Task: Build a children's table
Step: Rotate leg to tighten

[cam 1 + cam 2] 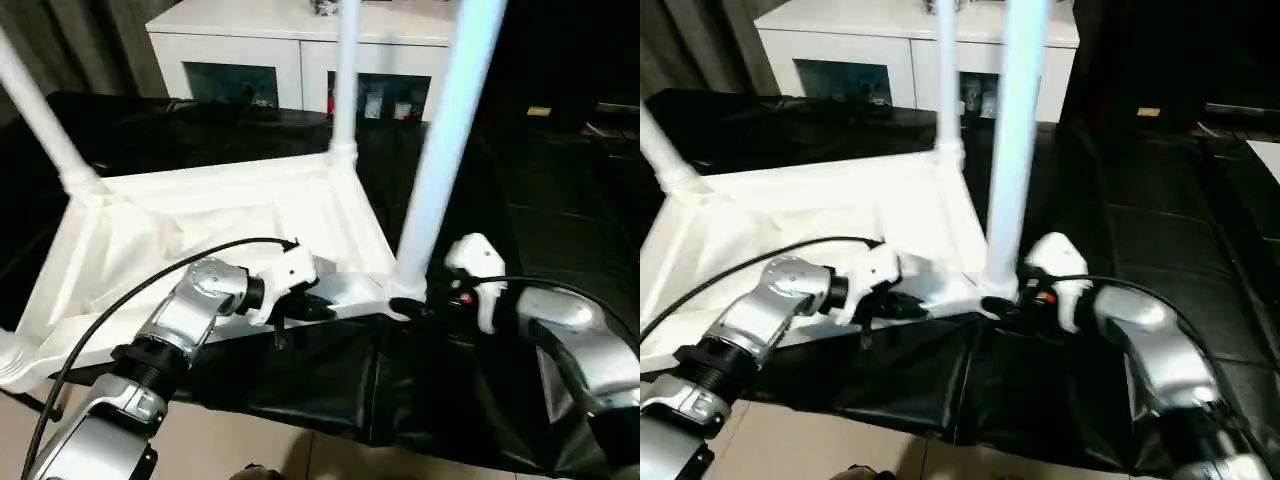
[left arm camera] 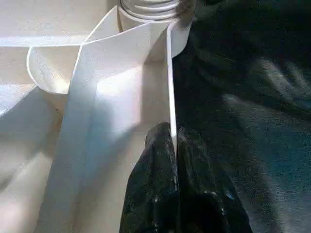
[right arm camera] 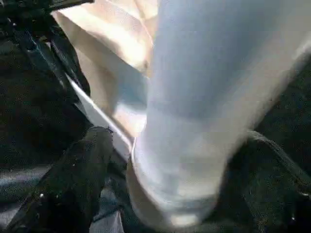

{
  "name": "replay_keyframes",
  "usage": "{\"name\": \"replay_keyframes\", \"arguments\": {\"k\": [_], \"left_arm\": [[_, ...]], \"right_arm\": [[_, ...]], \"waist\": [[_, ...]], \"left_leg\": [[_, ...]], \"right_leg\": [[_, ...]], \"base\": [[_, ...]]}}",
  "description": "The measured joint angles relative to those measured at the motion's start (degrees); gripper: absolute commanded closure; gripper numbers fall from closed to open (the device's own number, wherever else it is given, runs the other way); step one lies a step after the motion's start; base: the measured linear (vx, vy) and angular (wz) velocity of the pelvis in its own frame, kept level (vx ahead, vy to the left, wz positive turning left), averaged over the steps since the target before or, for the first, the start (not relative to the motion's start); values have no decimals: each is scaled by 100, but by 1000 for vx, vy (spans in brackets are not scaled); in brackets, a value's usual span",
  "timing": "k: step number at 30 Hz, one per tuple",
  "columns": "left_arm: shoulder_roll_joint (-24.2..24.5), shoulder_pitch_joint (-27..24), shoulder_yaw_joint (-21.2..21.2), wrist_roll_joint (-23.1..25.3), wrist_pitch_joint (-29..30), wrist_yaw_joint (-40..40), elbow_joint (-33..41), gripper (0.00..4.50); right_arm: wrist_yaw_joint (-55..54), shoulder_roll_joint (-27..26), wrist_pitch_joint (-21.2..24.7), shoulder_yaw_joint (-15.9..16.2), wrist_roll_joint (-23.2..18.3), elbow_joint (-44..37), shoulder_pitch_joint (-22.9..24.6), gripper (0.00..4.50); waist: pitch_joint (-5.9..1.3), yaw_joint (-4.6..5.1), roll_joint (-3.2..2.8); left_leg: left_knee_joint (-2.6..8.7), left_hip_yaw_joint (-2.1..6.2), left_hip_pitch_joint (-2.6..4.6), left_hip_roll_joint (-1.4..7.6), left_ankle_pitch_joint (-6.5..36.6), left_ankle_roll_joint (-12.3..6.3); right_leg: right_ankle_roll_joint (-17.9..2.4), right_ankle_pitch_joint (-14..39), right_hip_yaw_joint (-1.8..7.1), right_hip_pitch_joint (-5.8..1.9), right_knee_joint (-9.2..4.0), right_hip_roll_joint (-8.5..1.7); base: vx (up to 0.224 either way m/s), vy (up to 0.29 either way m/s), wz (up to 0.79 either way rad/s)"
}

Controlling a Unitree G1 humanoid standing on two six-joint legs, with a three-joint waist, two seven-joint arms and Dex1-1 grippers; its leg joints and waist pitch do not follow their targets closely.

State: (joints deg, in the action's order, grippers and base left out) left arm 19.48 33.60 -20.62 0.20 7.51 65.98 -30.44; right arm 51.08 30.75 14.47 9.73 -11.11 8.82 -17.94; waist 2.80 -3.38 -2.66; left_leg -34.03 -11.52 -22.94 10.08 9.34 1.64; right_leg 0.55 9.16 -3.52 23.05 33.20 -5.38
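On a black sheet (image 1: pixel 420 400) over the work surface lies the tabletop (image 1: pixel 200 240), upside down, with its ribbed underside facing up. It is white and square, and it takes up most of the left and middle of the head views. Behind it stands a white cabinet (image 1: pixel 300 40) with glass doors. Three white legs stand up from the tabletop's corners. The near leg (image 1: pixel 440 180) rises from the corner socket closest to the robot's right arm, the far leg (image 1: pixel 345 80) stands at the back corner, and the left leg (image 1: pixel 40 110) leans out from the far left corner. The silver left arm (image 1: pixel 180 320) reaches in from the lower left, and the silver right arm (image 1: pixel 570 340) reaches in from the lower right. A black cable (image 1: pixel 130 285) loops over the left arm. The left gripper (image 2: pixel 174 145) is pinched tight on the thin near edge of the tabletop, one black finger on each side of the rim, not far from the corner with the near leg. The right gripper (image 1: pixel 425 303) sits at the bottom of the near leg, right by the socket. Its fingers (image 3: pixel 73 179) are spread wide, with one dark finger beside the leg's base, and I cannot tell if it touches the leg.
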Motion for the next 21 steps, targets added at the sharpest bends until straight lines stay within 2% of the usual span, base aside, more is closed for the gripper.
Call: {"name": "replay_keyframes", "arguments": {"k": [10,11,15,17,21], "left_arm": [[23,-44,-6,0,79,62,137,450],[23,-46,-6,0,79,66,145,450],[33,-45,-6,0,79,55,146,450],[35,-45,-6,0,79,57,147,450],[40,-46,-6,0,79,63,146,450]], "right_arm": [[68,-116,-115,28,79,308,-195,60],[72,-116,-133,39,90,317,-199,85],[92,-120,-154,94,161,423,-206,98],[125,-120,-158,95,201,487,-212,137],[146,-115,-211,94,229,532,-225,159]], "waist": [[4,-12,7],[4,-16,7],[4,-13,7],[4,-13,8],[4,-14,8]], "left_leg": [[0,-1,-3,1,-1,-1],[0,-1,-3,1,-1,-1],[-1,-1,-4,1,-1,-1],[-1,-1,-4,1,-1,-1],[-1,-1,-4,1,-1,-1]], "right_leg": [[-28,-18,-1,0,5,0],[-28,-18,-1,0,6,0],[-28,-18,-1,0,6,0],[-28,-18,-1,0,6,0],[-28,-18,-2,0,7,0]], "base": [[0,0,0],[0,0,0],[0,0,0],[0,0,0],[0,0,0]]}}
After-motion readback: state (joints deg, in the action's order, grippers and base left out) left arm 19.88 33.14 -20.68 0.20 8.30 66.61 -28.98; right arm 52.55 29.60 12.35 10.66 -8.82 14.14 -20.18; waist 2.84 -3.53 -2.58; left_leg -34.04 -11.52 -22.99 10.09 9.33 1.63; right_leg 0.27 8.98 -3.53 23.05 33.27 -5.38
